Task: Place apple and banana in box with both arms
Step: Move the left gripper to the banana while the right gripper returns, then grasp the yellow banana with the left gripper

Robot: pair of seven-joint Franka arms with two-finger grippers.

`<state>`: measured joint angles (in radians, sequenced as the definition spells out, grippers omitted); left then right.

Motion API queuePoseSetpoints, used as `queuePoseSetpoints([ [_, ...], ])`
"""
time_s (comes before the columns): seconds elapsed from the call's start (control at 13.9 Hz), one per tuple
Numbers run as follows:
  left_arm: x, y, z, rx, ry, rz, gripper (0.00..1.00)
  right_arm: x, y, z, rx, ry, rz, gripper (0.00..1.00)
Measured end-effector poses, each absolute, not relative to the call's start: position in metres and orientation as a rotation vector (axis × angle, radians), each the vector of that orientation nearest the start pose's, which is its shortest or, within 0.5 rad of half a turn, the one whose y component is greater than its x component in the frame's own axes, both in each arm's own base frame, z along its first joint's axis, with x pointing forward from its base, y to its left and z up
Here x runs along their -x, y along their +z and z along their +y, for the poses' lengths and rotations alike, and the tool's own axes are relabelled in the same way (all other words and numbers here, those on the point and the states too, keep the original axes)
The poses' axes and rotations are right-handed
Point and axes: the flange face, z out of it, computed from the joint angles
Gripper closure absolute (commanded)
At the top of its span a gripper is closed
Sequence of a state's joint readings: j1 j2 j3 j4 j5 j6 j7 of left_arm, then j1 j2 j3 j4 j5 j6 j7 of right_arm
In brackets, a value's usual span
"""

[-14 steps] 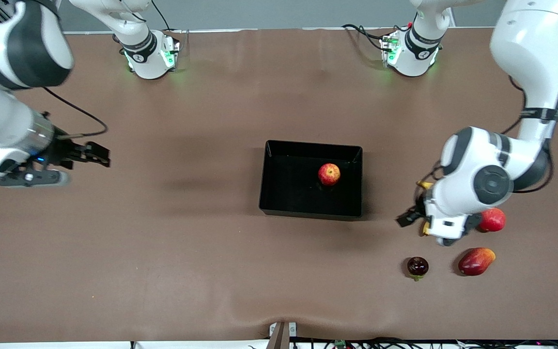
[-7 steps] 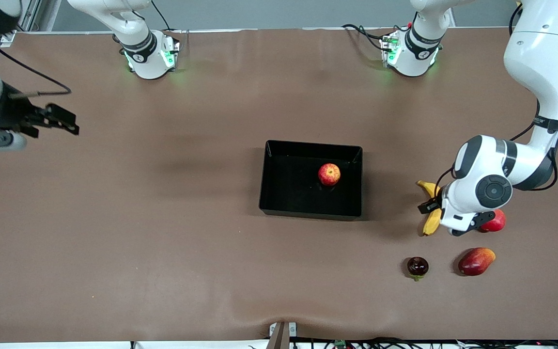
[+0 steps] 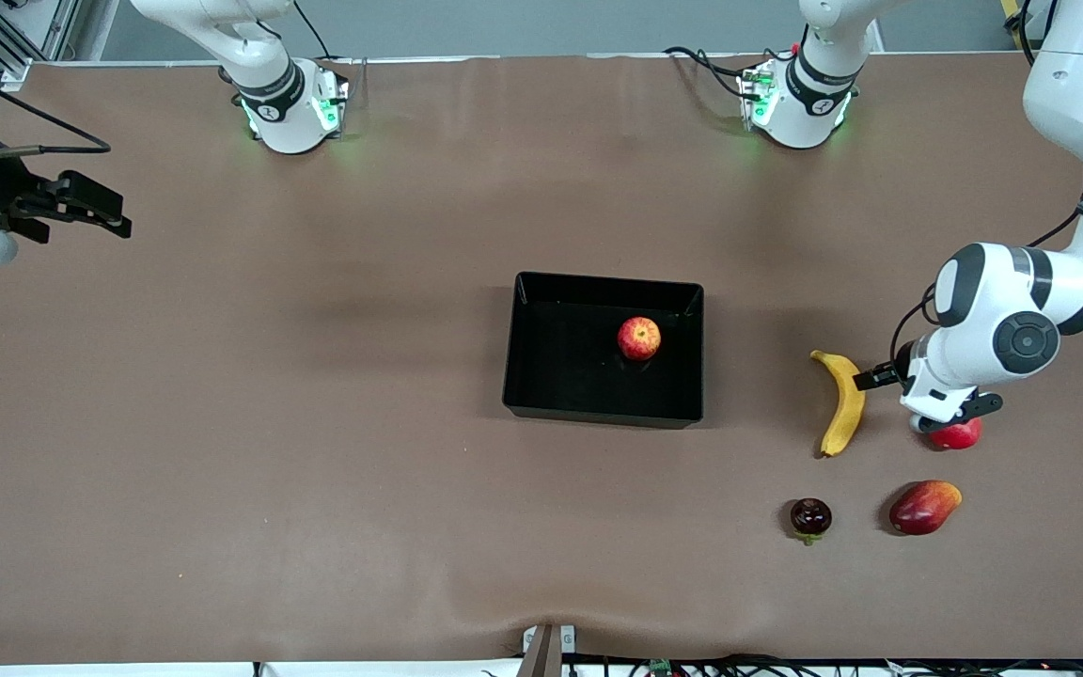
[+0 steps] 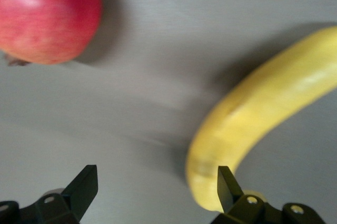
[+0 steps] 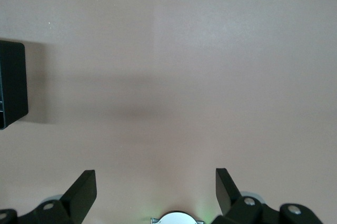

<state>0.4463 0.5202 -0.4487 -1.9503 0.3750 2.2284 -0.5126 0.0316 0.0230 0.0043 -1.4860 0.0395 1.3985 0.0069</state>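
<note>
The red and yellow apple (image 3: 639, 338) lies in the black box (image 3: 560, 376) at mid-table. The yellow banana (image 3: 844, 402) lies on the table beside the box, toward the left arm's end. My left gripper (image 3: 889, 387) hangs open and empty over the strip between the banana and a red pomegranate. In the left wrist view one fingertip (image 4: 226, 182) stands by the banana (image 4: 253, 124), with the left gripper (image 4: 157, 184) holding nothing. My right gripper (image 3: 104, 212) is open and empty over the table's edge at the right arm's end; the right wrist view shows the right gripper (image 5: 156, 182) over bare table, with a corner of the box (image 5: 11, 84).
A red pomegranate (image 3: 957, 434) sits partly under the left wrist, also visible as the pomegranate (image 4: 47, 16) in the left wrist view. A red-orange mango (image 3: 924, 507) and a dark round fruit (image 3: 810, 517) lie nearer the front camera than the banana.
The left arm has swung away from the box toward its end of the table, uncovering the banana. The right gripper has drawn back toward the edge at the right arm's end.
</note>
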Motion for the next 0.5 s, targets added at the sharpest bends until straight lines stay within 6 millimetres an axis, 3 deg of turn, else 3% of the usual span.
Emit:
queuePoseSetpoints([
  [0.29,-0.603,0.228,-0.022,3.056,0.174,-0.348,0.03,-0.541,0.636,0.016,3.098,0.204,-0.03,0.0],
  [0.5,-0.601,0.221,-0.029,3.078,0.148,-0.321,0.05,-0.54,0.636,0.01,3.097,0.211,-0.014,0.0],
])
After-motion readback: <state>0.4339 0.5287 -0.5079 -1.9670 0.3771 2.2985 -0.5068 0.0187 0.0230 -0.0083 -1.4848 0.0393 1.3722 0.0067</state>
